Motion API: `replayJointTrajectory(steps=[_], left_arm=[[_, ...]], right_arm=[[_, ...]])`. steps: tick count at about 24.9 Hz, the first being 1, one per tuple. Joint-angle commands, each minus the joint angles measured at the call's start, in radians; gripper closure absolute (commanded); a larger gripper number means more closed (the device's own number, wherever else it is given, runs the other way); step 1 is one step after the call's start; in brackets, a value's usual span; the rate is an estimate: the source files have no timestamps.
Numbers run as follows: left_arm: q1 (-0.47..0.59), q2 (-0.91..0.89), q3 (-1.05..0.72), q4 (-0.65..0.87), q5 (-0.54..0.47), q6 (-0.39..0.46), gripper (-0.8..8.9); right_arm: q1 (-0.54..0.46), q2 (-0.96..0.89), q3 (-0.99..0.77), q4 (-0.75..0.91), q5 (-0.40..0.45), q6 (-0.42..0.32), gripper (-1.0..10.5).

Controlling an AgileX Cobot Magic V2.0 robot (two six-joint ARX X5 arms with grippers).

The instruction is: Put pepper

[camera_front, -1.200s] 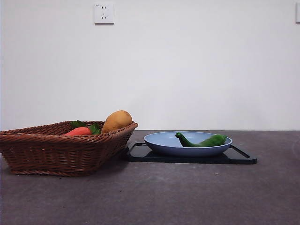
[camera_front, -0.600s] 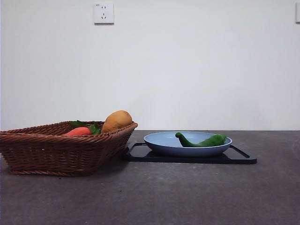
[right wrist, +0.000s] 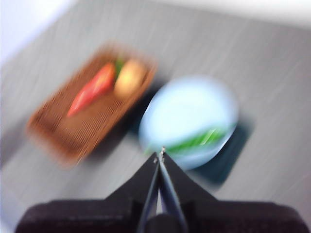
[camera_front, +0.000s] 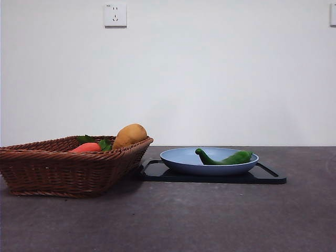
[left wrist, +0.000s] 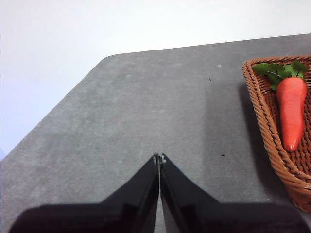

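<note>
Pepper (camera_front: 228, 158) sitting in the blue plate (camera_front: 178, 157), plate on a black tray (camera_front: 268, 177), wicker basket (camera_front: 63, 168) just beside it with a carrot (camera_front: 87, 148) and potato (camera_front: 129, 135) inside. Long axis roughly flat and running sideways across the plate in the front view: thin hooked stem end aimed toward the basket and curling up, fat end toward the far rim. Right gripper (right wrist: 160, 154) high over the desk (camera_front: 210, 220), fingers pinched together on nothing, and its view badly smeared. Left gripper (left wrist: 159, 158) parked over bare desk beside the basket, fingers also clamped together, empty. Biggest risk, probably: coming down without spreading the fingers first and just shoving that glossy skin around. Also easy to pinch near the skinny stem and have it swing or slip, or clip the plate rim and nudge the tray.
</note>
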Motion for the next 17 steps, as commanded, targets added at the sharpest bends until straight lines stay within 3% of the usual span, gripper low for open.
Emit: replayJointTrajectory(steps=[1,4,7,17], left_arm=[[0.005,-0.004,-0.011,0.012,-0.002,-0.007,8.05],[0.005,-0.004,-0.011,0.012,-0.002,-0.007,8.05],[0.005,-0.004,-0.011,0.011,-0.001,-0.007,8.05],[0.005,-0.004,-0.011,0.012,-0.001,-0.007,8.05]], right_arm=[[-0.089,-0.103,-0.127,0.154,-0.001,0.026,9.4],[-0.227,-0.3,-0.371,0.371,0.003,0.032,9.4],[-0.3,-0.468,-0.594,0.558,0.011,0.029,9.4],[-0.322,-0.748,-1.016,0.8,0.007,0.04,9.4]])
